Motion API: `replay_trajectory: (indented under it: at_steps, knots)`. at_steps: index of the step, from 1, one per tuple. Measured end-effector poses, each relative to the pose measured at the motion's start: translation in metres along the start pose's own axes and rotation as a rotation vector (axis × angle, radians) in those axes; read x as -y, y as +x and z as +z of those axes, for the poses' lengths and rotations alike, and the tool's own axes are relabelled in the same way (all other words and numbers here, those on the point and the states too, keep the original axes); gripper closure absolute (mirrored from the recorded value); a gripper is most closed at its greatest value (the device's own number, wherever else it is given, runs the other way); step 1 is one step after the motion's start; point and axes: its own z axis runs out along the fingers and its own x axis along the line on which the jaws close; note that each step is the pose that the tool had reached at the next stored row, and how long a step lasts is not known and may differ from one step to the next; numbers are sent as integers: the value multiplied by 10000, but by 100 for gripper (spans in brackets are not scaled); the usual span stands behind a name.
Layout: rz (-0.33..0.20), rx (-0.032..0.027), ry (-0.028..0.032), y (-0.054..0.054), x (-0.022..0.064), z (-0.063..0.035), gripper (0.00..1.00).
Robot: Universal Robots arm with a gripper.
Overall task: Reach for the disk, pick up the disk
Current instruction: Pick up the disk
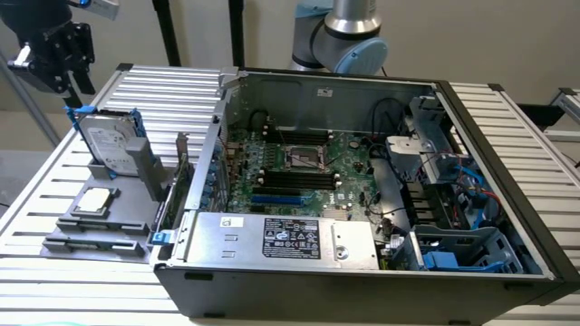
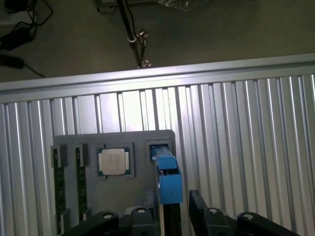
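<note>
The disk (image 1: 109,144) stands upright on edge in a slot of a grey holder tray (image 1: 127,204), at the exterior view's left. It is silver-grey with a white label and a blue bracket along its edges. My black gripper (image 1: 73,75) hangs above the disk's top edge, apart from it and open. In the wrist view the disk's blue bracket (image 2: 168,182) is seen edge-on, running between my two dark fingers (image 2: 198,204). The jaws stand one on each side of it with gaps, not touching.
A small square silver chip (image 2: 115,162) and two memory sticks (image 2: 59,182) lie in the same tray. An open computer case (image 1: 363,170) with a silver power box (image 1: 281,238) stands to the exterior view's right. The ribbed metal table (image 2: 246,128) ends at a rail (image 2: 147,73).
</note>
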Motion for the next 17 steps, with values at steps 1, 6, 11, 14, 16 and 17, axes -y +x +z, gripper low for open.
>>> replay_trajectory:
  at_steps: [1,6,11,14,16,17]
  knots:
    - [0,-1,-1,1,-3,4,53]
    - [-2,-1,-1,2,-8,82,46]
    - [-6,-1,-1,4,-10,173,46]
    - [-12,-1,-1,5,-11,227,46]
    - [-17,-1,-1,5,-11,264,46]
    - [-20,0,0,4,-11,282,46]
